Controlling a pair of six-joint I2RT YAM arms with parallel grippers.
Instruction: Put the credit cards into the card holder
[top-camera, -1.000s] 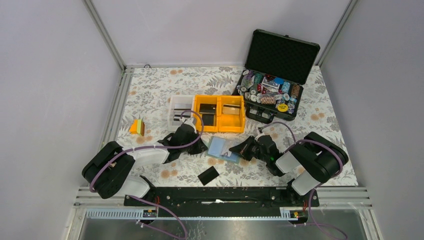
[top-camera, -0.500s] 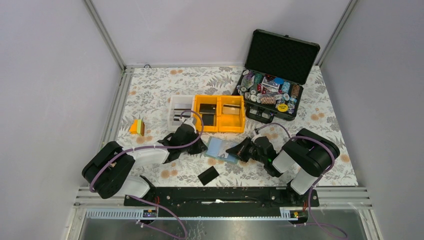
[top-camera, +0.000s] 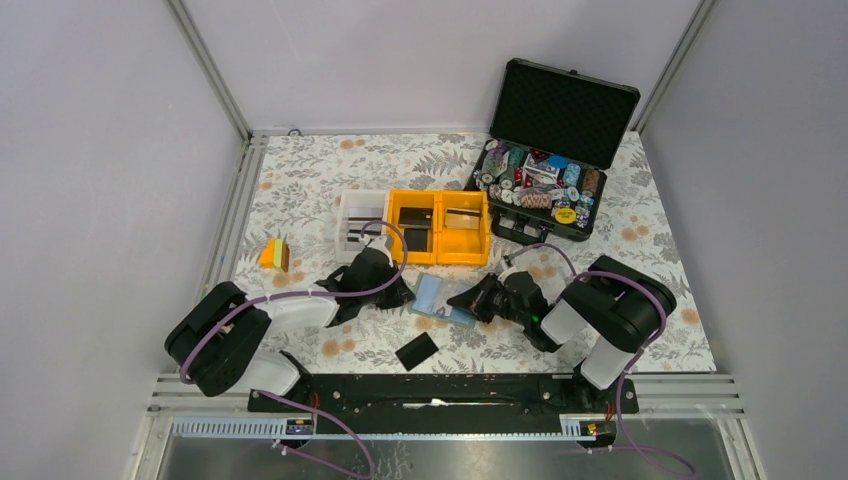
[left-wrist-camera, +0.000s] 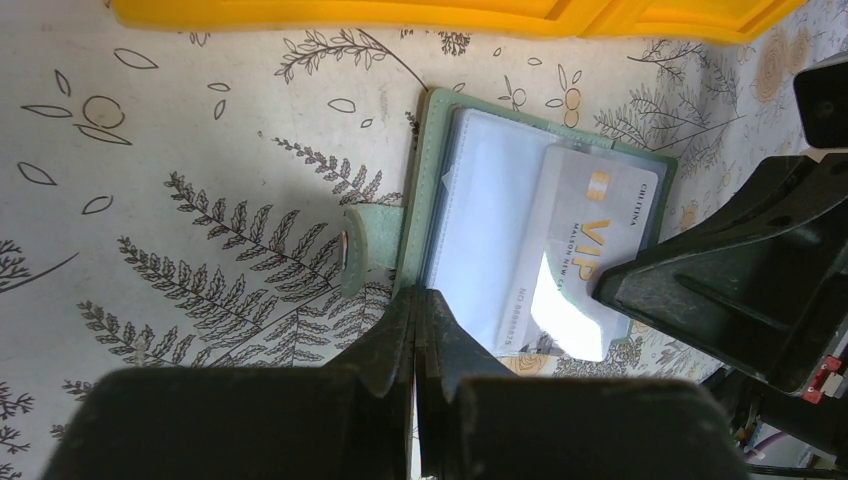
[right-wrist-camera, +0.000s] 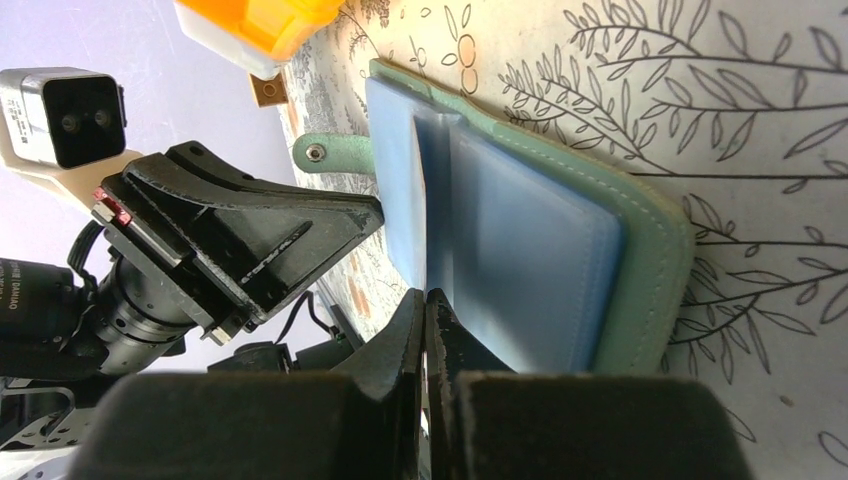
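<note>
The card holder (top-camera: 432, 293) lies open on the floral cloth, sage-green cover down and pale blue pockets up. My left gripper (top-camera: 405, 293) is shut, its tips (left-wrist-camera: 417, 297) at the holder's edge (left-wrist-camera: 436, 130) beside the strap tab (left-wrist-camera: 365, 245). My right gripper (top-camera: 462, 299) is shut on a silvery VIP card (left-wrist-camera: 585, 240), which lies slanted over the right pockets. In the right wrist view its tips (right-wrist-camera: 425, 297) hold the card, which shows edge-on as a thin pale strip over the holder (right-wrist-camera: 650, 250). A black card (top-camera: 416, 351) lies on the cloth near the arm bases.
Two yellow bins (top-camera: 440, 228) with more cards and a white bin (top-camera: 360, 225) stand just behind the holder. An open black case (top-camera: 545, 190) of poker chips is at the back right. A small orange-and-green block (top-camera: 274, 254) sits at the left.
My right gripper has moved left with the card, further over the open holder. The left gripper has stayed in place.
</note>
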